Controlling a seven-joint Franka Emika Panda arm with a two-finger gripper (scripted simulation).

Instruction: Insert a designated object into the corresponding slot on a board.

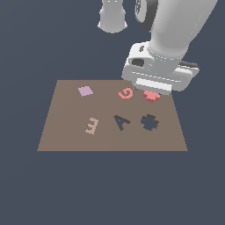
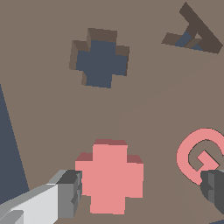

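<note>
Block: the red-pink lobed block (image 2: 110,177) looks rigid, thick and probably light.
Hold: opposite flat lobe faces suit the fingers.
Gripper: the gripper (image 2: 142,190) stands spread, straddling it, nothing clamped.

From the exterior view the arm's hand hides only the far part of the red-pink block (image 1: 150,96) near the board's (image 1: 66,132) far edge; the fingertips are hidden too. In the wrist view the letter G (image 2: 199,154) is partly covered by one finger (image 2: 214,186), and the A-shaped cutout (image 2: 194,33) runs to the picture's edge.
</note>
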